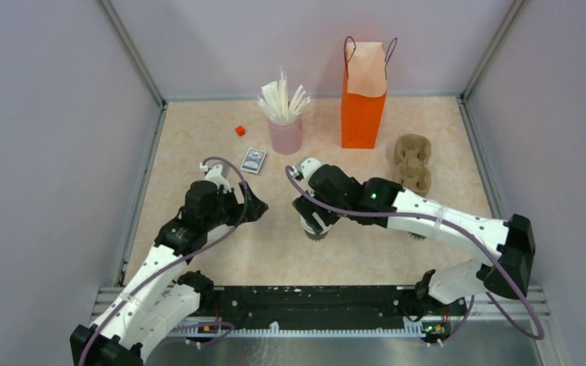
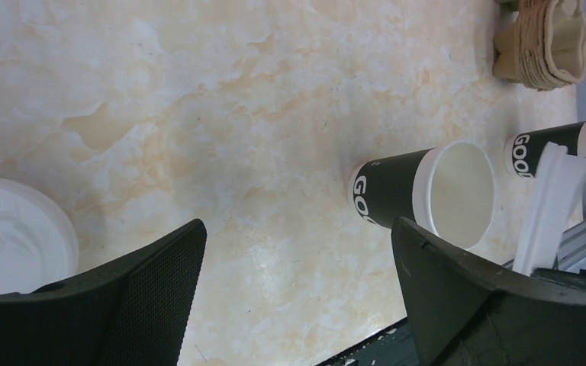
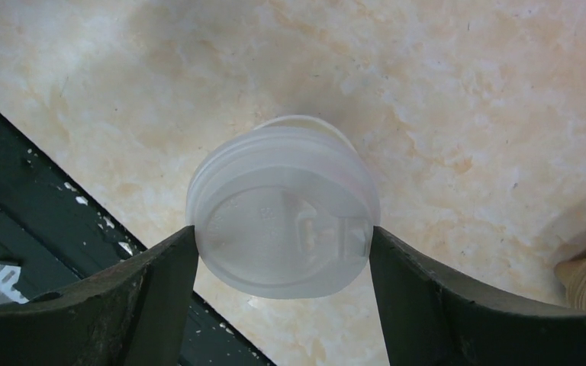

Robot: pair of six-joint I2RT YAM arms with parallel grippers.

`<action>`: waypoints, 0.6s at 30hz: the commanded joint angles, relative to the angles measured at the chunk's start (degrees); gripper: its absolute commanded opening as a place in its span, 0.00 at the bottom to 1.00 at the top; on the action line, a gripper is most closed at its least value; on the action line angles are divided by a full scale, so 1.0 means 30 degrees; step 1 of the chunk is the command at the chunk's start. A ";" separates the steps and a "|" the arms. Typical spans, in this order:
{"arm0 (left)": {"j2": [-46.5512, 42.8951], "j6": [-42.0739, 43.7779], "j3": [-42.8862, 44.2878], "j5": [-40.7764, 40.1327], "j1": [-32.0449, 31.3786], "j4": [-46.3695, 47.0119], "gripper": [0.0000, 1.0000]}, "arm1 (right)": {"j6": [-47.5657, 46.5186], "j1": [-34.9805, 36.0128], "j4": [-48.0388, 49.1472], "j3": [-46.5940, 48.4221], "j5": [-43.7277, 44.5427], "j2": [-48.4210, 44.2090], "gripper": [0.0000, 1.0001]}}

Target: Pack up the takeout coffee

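Note:
The takeout coffee (image 2: 557, 141), a dark cup with a white lid, stands far off in the left wrist view; in the top view the right forearm covers it. Nearer stands a lidless dark cup (image 2: 397, 191) with a cream inside. My right gripper (image 3: 282, 236) is shut on a round white lid (image 3: 282, 213), both fingers against its edge, and holds it just above that open cup (image 1: 317, 232). My left gripper (image 2: 297, 229) is open and holds nothing, low over the table (image 2: 221, 99) left of the cup. The orange bag (image 1: 364, 99) stands upright at the back.
A loose white lid (image 2: 8, 236) lies by the left gripper. A pink cup of white sticks (image 1: 284, 130), a red cube (image 1: 239, 130) and a small card box (image 1: 253, 160) sit at the back left. A cardboard cup carrier (image 1: 413, 164) lies right of the bag.

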 commanded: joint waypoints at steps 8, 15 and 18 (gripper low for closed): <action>-0.0713 0.0158 -0.0049 0.0846 0.0047 0.0284 0.96 | -0.0606 -0.0823 -0.4378 0.5130 -0.0601 0.4012 0.80; -0.0755 0.0482 0.0100 0.1087 0.0053 0.0344 0.96 | -0.0864 -0.1001 -0.5517 0.5826 -0.0472 0.5648 0.81; -0.0702 0.0612 0.0089 0.1044 0.0049 0.0373 0.96 | -0.0888 -0.1212 -0.5566 0.5804 -0.0728 0.5901 0.81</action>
